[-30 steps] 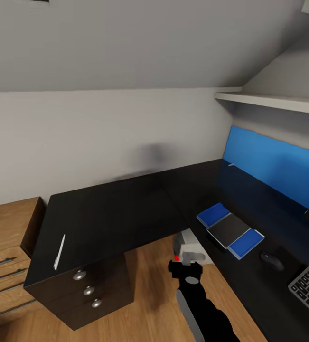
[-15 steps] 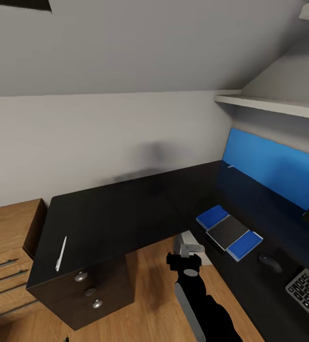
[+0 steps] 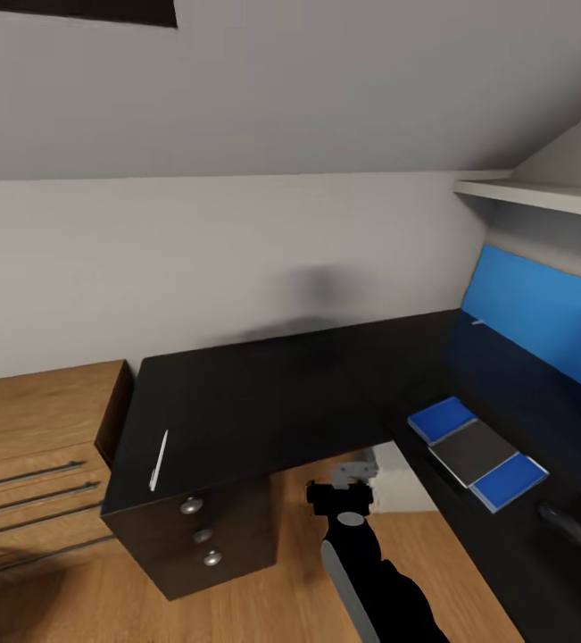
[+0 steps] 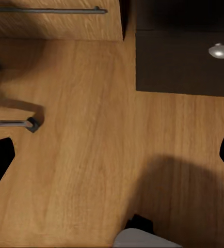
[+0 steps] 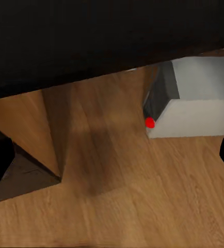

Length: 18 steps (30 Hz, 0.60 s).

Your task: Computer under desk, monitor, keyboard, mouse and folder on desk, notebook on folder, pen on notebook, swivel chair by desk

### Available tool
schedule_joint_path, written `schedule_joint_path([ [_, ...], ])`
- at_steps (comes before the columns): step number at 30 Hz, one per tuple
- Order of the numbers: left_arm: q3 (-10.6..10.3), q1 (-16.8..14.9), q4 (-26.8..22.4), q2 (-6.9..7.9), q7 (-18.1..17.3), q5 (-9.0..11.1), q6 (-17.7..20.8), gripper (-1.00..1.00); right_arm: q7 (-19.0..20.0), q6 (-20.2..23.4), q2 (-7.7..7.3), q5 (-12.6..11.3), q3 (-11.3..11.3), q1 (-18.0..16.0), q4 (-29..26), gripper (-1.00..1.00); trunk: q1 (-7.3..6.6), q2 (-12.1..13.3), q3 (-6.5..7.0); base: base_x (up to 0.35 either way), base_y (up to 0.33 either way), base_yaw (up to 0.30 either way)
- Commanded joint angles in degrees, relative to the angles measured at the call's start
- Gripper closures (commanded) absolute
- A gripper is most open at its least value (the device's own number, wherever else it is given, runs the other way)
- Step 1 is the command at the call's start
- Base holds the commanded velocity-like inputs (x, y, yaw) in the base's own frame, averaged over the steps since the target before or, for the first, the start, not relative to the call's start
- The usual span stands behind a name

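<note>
1. The folder lies flat on the black worktop, right of centre in the head view, a dark notebook stacked on it.
2. A mouse sits just beyond, lower right.
3. A white pen lies near the worktop's left edge.
4. The computer stands on the floor under the worktop.
5. Right gripper hangs low at centre; both grippers' jaws are spread, empty.
</note>
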Motion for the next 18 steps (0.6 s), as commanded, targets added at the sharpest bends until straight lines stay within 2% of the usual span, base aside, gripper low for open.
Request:
schedule_joint_path([
  [1,-0.1,0.0,0.0,0.05,0.1,0.6,-0.2,-1.0,-0.5,0.2,0.0,-0.5,0.3,-0.1,0.0,-1.0,0.01,0.0,-0.05,0.0,0.273,0.279],
  [6,-0.2,0.0,1.8,0.09,0.1,0.5,-0.1,-1.0,-0.5,-0.1,0.0,-0.4,1.6,-0.1,0.2,-1.0,0.01,0.0,-0.07,0.077,0.29,0.279],
  [11,-0.2,0.0,2.5,0.16,0.1,0.5,0.0,-1.0,-0.6,-0.2,0.0,-0.4,5.6,-0.1,0.4,-1.0,0.01,0.0,-0.17,0.148,0.286,0.279],
  [18,-0.2,0.1,4.0,0.24,0.1,0.5,-0.1,-1.0,-0.6,-2.7,0.0,-0.2,9.2,-0.1,2.7,-1.0,0.01,0.0,-0.4,0.21,0.274,0.277],
])
